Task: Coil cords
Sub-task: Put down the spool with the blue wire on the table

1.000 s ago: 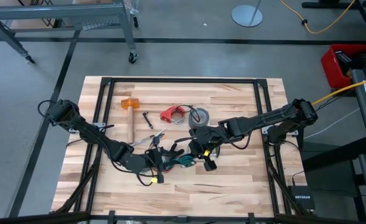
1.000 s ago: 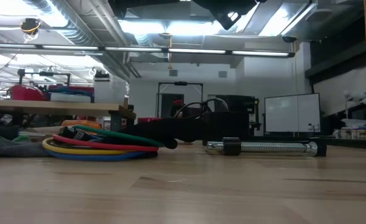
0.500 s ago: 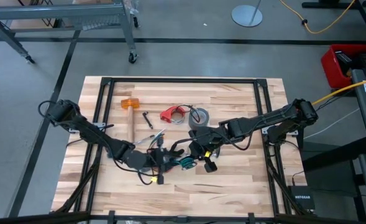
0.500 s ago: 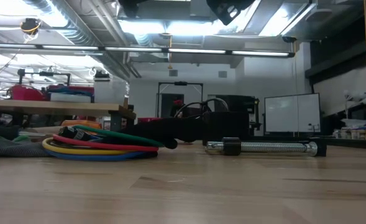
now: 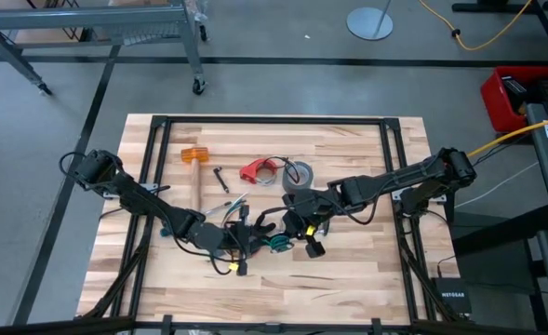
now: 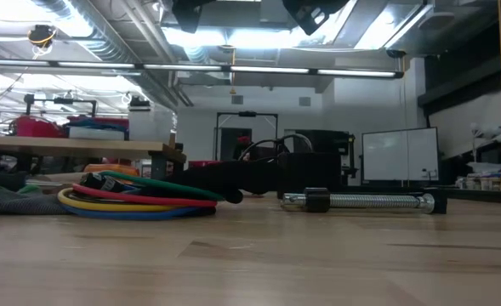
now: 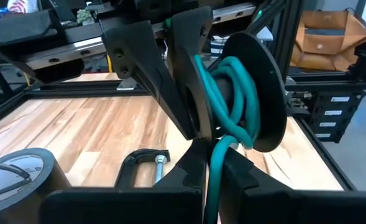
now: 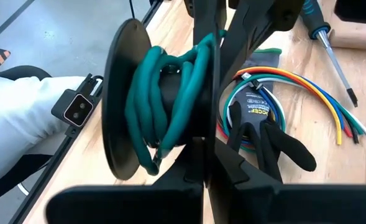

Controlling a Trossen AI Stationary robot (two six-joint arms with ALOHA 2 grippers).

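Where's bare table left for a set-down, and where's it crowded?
Bare wood: the near strip of the table below both grippers, and the far right corner beyond the tape roll. Crowded: the middle, where left gripper, right gripper, teal cord spool, hammer and red piece cluster.

A: So how do the two dark six-joint arms sit?

B: Both stretch in well above the table and meet near its middle. The left gripper [image 5: 239, 236] comes from the left edge, elbow bent, wrist angled toward the centre. The right gripper [image 5: 292, 226] comes from the right edge, arm nearly straight.

A: Fingers?

B: On both wrist views the own dark fingers [image 7: 189, 168] look pressed together at the tips, the right pair [image 8: 204, 163] too. Tips of the two grippers sit just beside each other.
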